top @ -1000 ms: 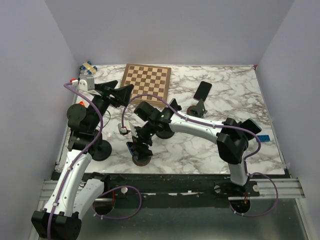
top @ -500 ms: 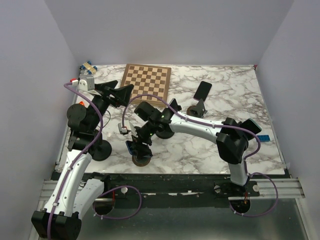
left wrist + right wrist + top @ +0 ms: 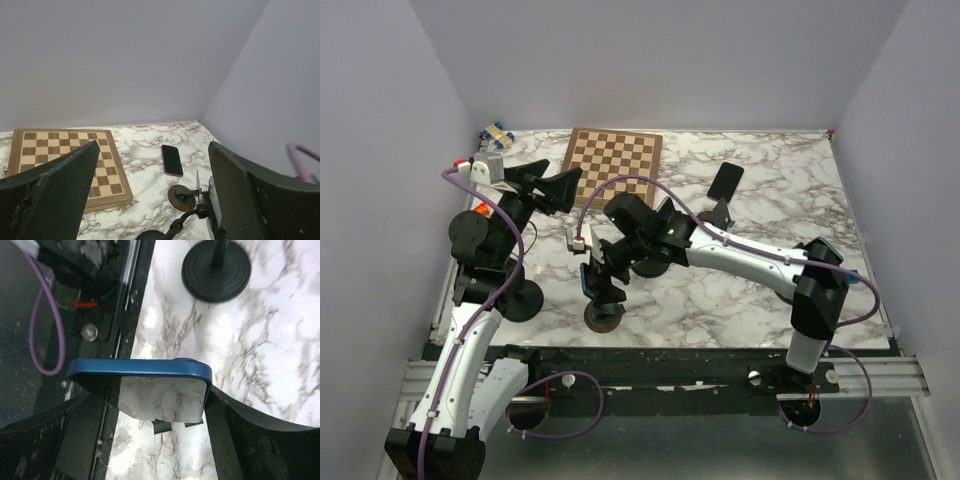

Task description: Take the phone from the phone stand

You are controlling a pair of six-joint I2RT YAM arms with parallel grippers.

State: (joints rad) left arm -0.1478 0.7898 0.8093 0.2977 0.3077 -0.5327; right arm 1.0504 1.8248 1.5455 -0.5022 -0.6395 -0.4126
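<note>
My right gripper (image 3: pixel 602 272) is shut on a blue phone (image 3: pixel 588 279) and holds it just above the phone stand (image 3: pixel 603 318), a small round brown base near the table's front edge. In the right wrist view the blue phone (image 3: pixel 145 369) sits edge-on between my fingers (image 3: pixel 235 440), its screen mirroring the marble, and the stand's clips (image 3: pixel 161 426) show just under it. My left gripper (image 3: pixel 555 186) is open and empty, raised over the left of the table; its jaws stand wide apart in the left wrist view (image 3: pixel 152 200).
A wooden chessboard (image 3: pixel 613 165) lies at the back. A second phone (image 3: pixel 725 181) lies flat at the back right, with a second stand (image 3: pixel 717 218) in front of it. A black round-based post (image 3: pixel 520 300) stands left of the phone stand. Small items (image 3: pixel 496 132) sit in the far left corner.
My right gripper has risen with the blue phone, which now sits higher above the stand's base. The right arm's elbow has swung right. The left arm has shifted slightly left.
</note>
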